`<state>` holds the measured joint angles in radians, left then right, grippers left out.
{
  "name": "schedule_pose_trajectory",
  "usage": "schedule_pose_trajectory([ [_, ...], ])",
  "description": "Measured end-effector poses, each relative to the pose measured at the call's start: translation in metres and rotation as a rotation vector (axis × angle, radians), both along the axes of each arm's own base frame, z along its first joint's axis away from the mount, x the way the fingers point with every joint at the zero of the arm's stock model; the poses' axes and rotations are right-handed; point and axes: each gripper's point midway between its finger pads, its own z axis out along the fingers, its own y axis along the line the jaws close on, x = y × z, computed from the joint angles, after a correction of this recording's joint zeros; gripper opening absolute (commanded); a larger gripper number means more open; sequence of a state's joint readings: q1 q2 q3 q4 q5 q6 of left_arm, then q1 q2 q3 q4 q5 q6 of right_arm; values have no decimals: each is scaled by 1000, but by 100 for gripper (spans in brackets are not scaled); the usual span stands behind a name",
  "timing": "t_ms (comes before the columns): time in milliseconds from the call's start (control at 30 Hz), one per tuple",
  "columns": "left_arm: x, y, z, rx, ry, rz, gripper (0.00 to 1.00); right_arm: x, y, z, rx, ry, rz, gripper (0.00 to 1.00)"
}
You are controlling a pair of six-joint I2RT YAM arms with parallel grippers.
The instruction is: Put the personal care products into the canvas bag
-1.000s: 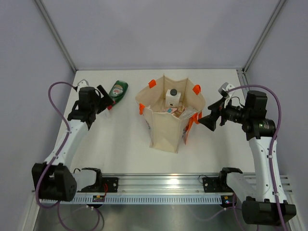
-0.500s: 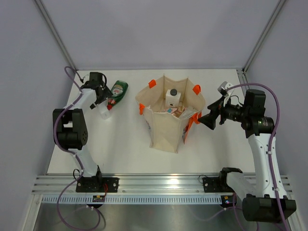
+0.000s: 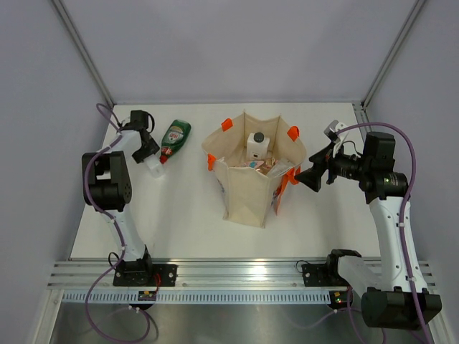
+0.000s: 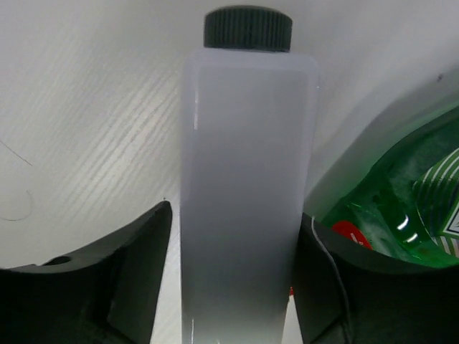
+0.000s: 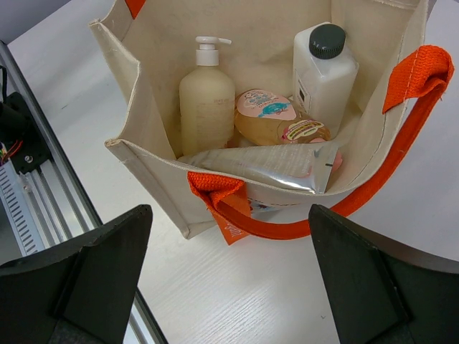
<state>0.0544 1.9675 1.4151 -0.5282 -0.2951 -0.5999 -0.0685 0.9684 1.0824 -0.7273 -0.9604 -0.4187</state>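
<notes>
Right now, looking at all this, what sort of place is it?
Probably a robot test cell in a lab: a white table boxed in by bare grey walls, a left arm and right arm bolted to a metal rail, and a bag of toiletries as practice props.

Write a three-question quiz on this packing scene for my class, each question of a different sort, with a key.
1. True or false: the cream pump bottle stands inside the canvas bag.
2. Which item lies on the table, outside the bag? A) green bottle B) cream pump bottle C) white tube
3. Fill in: the right gripper hovers beside the bag with its fingers ____.

Key: 1 true; 2 A; 3 open.
</notes>
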Motion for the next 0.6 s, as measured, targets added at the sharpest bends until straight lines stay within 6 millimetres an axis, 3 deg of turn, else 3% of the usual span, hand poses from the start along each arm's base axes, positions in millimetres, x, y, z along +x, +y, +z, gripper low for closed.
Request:
schedule_pose_trajectory([
  [100, 0, -1, -3, -9, 3, -21, 26, 0, 0, 0, 0, 2, 0, 99],
  [133, 0, -1, -3, -11, 3, -31, 9, -1, 0, 0, -1, 2, 1, 100],
  [167, 1, -1, -3, -13, -2, -39, 4, -1, 0, 0, -2, 4, 2, 99],
  [300, -5, -5, 0, -33, -26, -82, 0, -5, 0, 6, -8, -2, 11, 100],
  [433, -37, -19, 7, -87, -35, -148, 0, -14, 3, 16, -8, -15, 46, 100],
  [600, -82, -59, 49, -235, -198, -280, 0, -29, 12, 30, 22, -14, 120, 99],
])
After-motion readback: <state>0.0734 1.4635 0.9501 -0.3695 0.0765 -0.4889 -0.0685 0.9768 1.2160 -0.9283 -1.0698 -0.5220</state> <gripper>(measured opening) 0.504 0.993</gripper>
